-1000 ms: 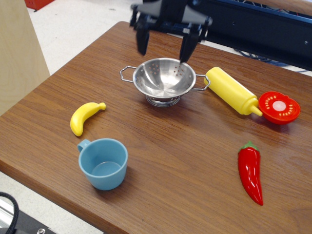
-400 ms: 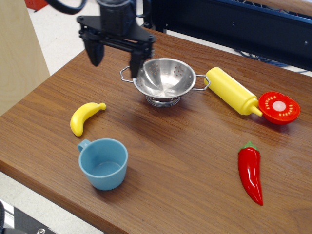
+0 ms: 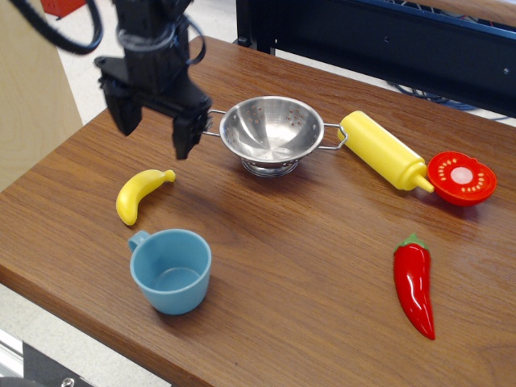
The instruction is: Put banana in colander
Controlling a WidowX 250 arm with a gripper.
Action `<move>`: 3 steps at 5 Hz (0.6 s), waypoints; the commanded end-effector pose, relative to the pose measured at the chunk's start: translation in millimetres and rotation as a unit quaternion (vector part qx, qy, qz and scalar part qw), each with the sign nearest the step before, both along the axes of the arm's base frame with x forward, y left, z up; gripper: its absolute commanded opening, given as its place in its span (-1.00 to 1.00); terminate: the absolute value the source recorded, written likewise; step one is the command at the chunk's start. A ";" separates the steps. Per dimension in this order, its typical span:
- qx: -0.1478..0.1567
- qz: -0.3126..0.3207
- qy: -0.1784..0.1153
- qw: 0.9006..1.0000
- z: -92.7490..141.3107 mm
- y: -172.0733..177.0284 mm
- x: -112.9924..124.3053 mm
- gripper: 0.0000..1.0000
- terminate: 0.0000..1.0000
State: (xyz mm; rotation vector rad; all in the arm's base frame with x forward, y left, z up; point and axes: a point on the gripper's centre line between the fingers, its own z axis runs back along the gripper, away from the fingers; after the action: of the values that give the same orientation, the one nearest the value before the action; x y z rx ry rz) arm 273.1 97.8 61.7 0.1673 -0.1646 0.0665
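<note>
The small curved yellow banana (image 3: 139,193) lies on the wooden table (image 3: 306,266) at the left, apart from everything. The shiny steel colander (image 3: 272,133) stands upright at the back middle and holds nothing. My gripper (image 3: 155,133) hangs open and empty above the table, just above and behind the banana and to the left of the colander. Its two dark fingers (image 3: 185,135) point down, spread wide.
A light-blue cup (image 3: 171,270) stands in front of the banana. A yellow squeeze bottle (image 3: 383,151) lies right of the colander, with a red tomato half (image 3: 461,177) beside it and a red chilli (image 3: 414,284) at the front right. A wooden panel (image 3: 32,81) stands at the left.
My gripper has moved left and forward, from above the colander to a spot over the table just behind the banana, and it is lower. It stays open. The objects have not moved.
</note>
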 end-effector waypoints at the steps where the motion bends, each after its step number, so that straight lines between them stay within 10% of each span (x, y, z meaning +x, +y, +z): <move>1: -0.008 -0.036 -0.011 0.999 -14.9 19.0 -13.7 1.00 -1.00; 3: -0.024 -0.033 0.018 0.999 -39.5 9.2 -16.7 1.00 -1.00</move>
State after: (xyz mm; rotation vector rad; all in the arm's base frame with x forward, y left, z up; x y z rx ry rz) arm 249.9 101.1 14.1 0.0977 -0.1039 0.0096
